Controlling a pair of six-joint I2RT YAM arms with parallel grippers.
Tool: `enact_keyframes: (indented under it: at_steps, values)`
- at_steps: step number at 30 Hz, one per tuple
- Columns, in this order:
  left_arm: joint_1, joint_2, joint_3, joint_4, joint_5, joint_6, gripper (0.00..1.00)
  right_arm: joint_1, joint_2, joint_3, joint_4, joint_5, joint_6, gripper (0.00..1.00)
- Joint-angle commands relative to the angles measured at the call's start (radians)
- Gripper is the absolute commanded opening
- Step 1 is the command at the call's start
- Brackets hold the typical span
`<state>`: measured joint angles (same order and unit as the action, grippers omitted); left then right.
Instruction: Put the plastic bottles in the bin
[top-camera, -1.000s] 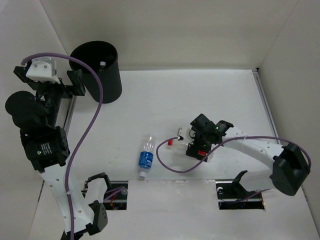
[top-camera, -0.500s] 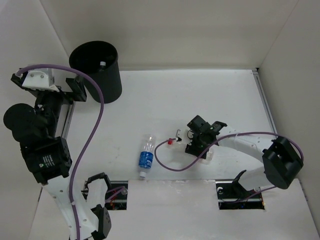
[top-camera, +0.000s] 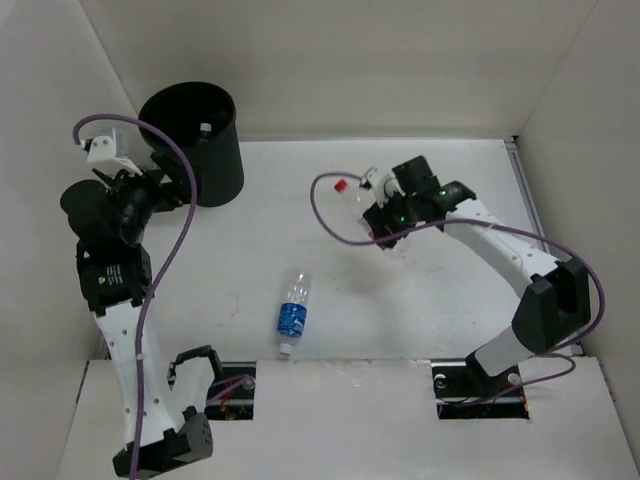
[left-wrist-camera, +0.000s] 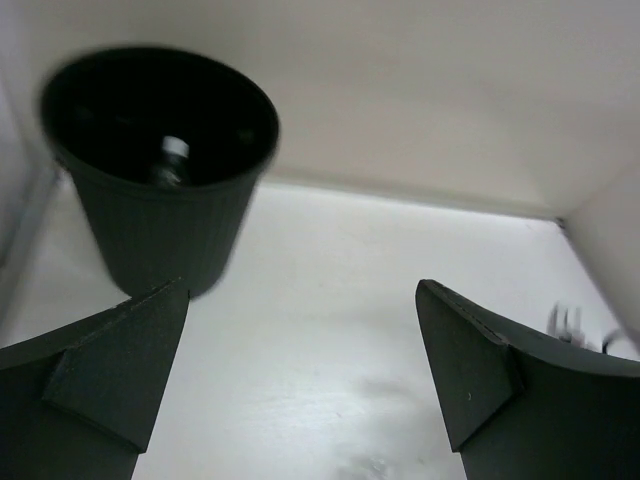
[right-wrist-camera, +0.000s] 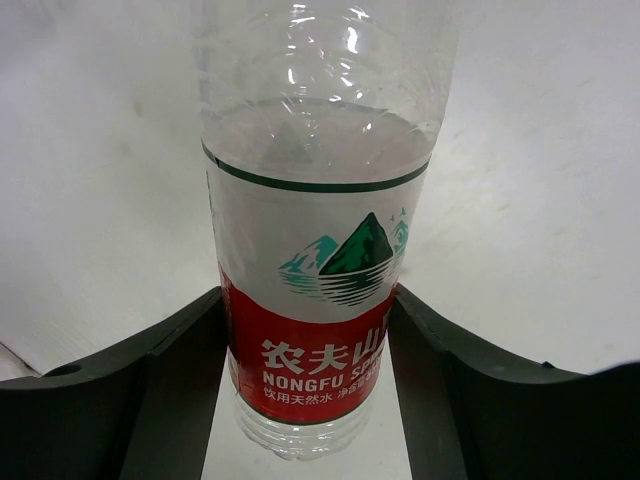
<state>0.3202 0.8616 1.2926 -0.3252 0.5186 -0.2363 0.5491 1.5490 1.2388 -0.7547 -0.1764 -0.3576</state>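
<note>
A clear red-label, red-cap bottle (right-wrist-camera: 320, 250) hangs above the table, and my right gripper (right-wrist-camera: 307, 305) is shut on its label. From above, this bottle (top-camera: 347, 190) sticks out left of the right gripper (top-camera: 385, 212) over the table's middle back. The clear blue-label bottle (top-camera: 291, 315) lies on the table near the front. The black bin (top-camera: 195, 150) stands at the back left, with a white-capped bottle (top-camera: 203, 128) inside it. My left gripper (top-camera: 158, 180) hovers open beside the bin. Its wrist view shows the bin (left-wrist-camera: 160, 210), the bottle inside (left-wrist-camera: 172, 160) and the left gripper (left-wrist-camera: 300, 370) with nothing in it.
White walls enclose the table at the back and on both sides. A purple cable (top-camera: 335, 225) loops from the right wrist beside the held bottle. Another purple cable (top-camera: 170, 250) trails down the left arm.
My right gripper shut on the red-label bottle, lifted it and carried it back and left over the table. The left arm turned and came lower beside the bin, still open.
</note>
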Motion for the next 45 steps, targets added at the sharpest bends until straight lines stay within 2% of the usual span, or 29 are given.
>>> enact_keyframes:
  at_steps: [1,4,7,12,16,20,26,34,45]
  values:
    - [-0.054,0.031,-0.067,0.118,0.138,-0.150,1.00,-0.062,-0.049,0.207,-0.049,-0.161,0.123,0.00]
    - [-0.114,0.072,-0.119,0.248,0.286,-0.260,1.00,-0.102,-0.058,0.335,-0.080,-0.271,0.183,0.00]
    - [-0.192,0.131,-0.148,0.455,0.409,-0.424,1.00,-0.145,-0.056,0.425,-0.090,-0.449,0.262,0.00]
    - [-0.353,0.252,-0.098,0.678,0.434,-0.636,1.00,-0.222,-0.020,0.519,-0.090,-0.855,0.416,0.00]
    - [-0.483,0.359,0.020,0.822,0.423,-0.739,1.00,-0.245,0.013,0.557,-0.069,-0.991,0.493,0.00]
    - [-0.601,0.459,0.114,0.854,0.420,-0.753,1.00,-0.246,0.033,0.602,-0.069,-1.043,0.511,0.00]
    - [-0.733,0.585,0.166,0.879,0.422,-0.744,1.00,-0.258,0.026,0.620,-0.052,-1.072,0.534,0.00]
    - [-0.764,0.623,0.152,0.884,0.429,-0.733,1.00,-0.329,-0.006,0.610,-0.028,-1.078,0.555,0.00]
    - [-0.780,0.674,0.178,0.899,0.403,-0.716,1.00,-0.246,-0.027,0.568,-0.014,-1.092,0.568,0.00]
